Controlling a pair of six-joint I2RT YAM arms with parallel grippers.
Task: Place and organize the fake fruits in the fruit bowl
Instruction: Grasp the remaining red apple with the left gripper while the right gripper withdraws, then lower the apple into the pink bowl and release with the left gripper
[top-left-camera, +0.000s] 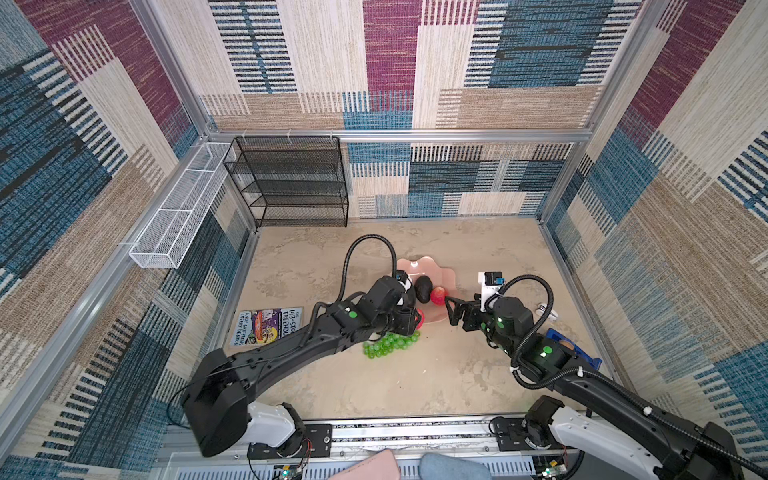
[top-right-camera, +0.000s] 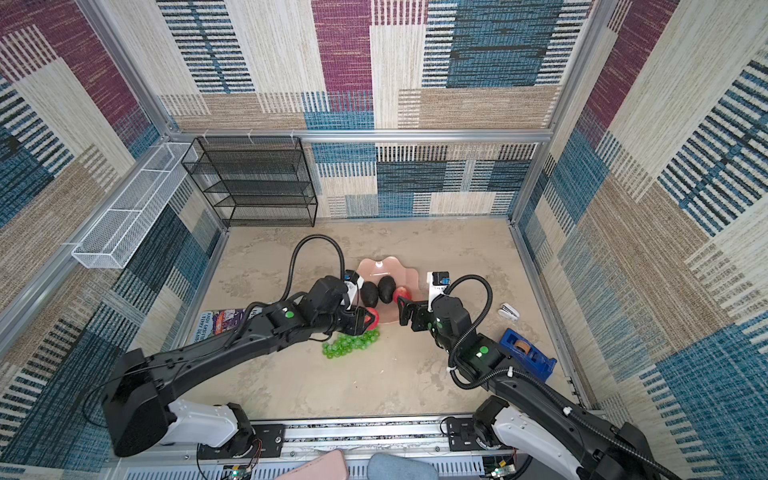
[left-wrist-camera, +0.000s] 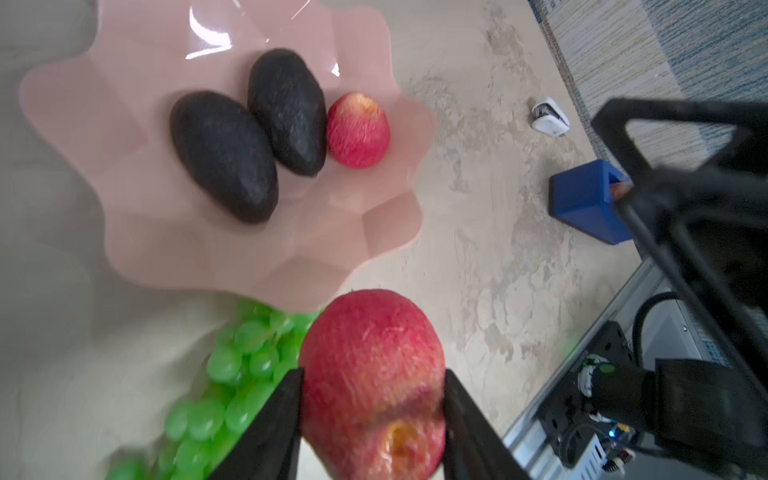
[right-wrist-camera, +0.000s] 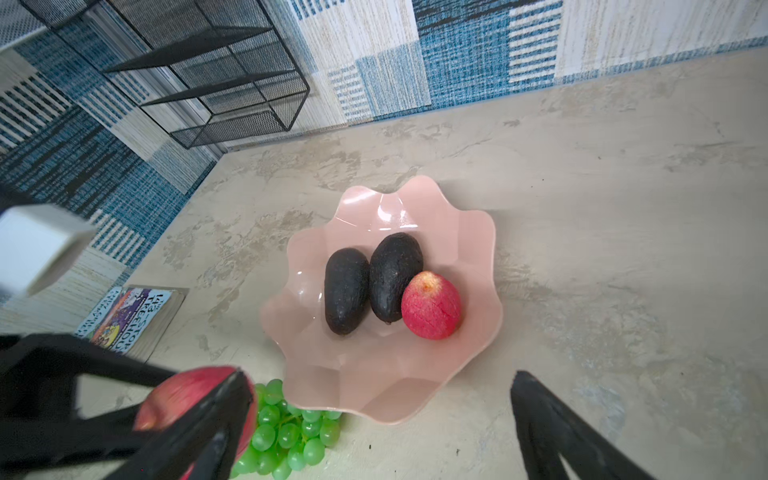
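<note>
book (top-left-camera: 269, 326) "143-Sto Treehou", L gripper (left-wrist-camera: 374, 376) w/ apple (left-wrist-camera: 370, 332)

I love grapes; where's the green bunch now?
In both top views the grapes lie on the table just outside the pink bowl's near rim, right of the book.

A: In both top views the light is bright and even, like daylight from above. Shadows on the table (top-left-camera: 415, 386) are soft and pale.

B: Yes. The fruit bowl (left-wrist-camera: 83, 124) has white glare streaks near its rim in the left wrist view. The right wrist view shows smaller ones.

A: The left wrist picture is smeared. The grapes (left-wrist-camera: 245, 361) are out of focus. The avocados (left-wrist-camera: 286, 112) are a little sharper.

B: Also the edges are distorted: the rack (right-wrist-camera: 245, 120) bends in the right wrist view, and the walls lean outward in both top views.
</note>
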